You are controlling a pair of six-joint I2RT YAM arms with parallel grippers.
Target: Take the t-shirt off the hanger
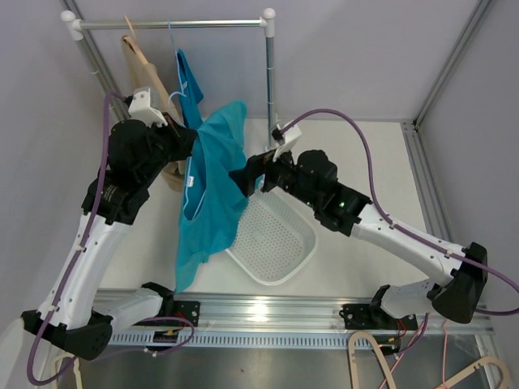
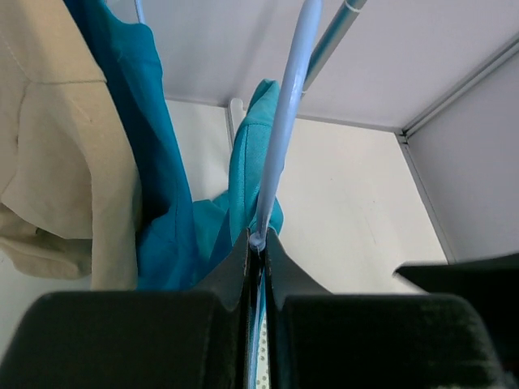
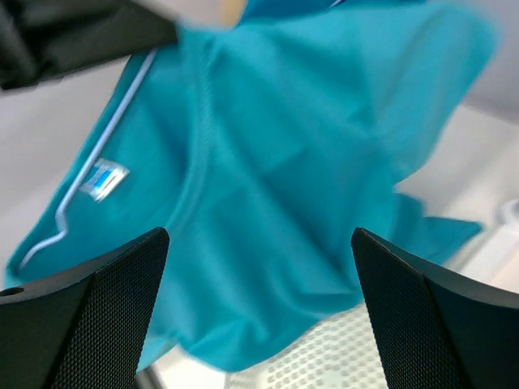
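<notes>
We had the left end effector (image 2: 258,247) clamped on the hanger (image 2: 285,121), with the shirt (image 3: 276,162) draped just right of it. Our right end effector (image 3: 259,237) stood fingers wide apart, shirt hanging directly ahead; contact, we couldn't tell.

The soft turquoise fabric t-shirt (image 1: 212,186) is one plain colour, save a small white-and-blue neck label (image 3: 104,179). The thin wire hanger (image 2: 284,130) is pale blue. The plain cloth garment (image 2: 65,162) is beige. The white plastic basket (image 1: 280,243) shows a regular grid of tiny holes. The thin round cables (image 1: 357,130) are purple.
</notes>
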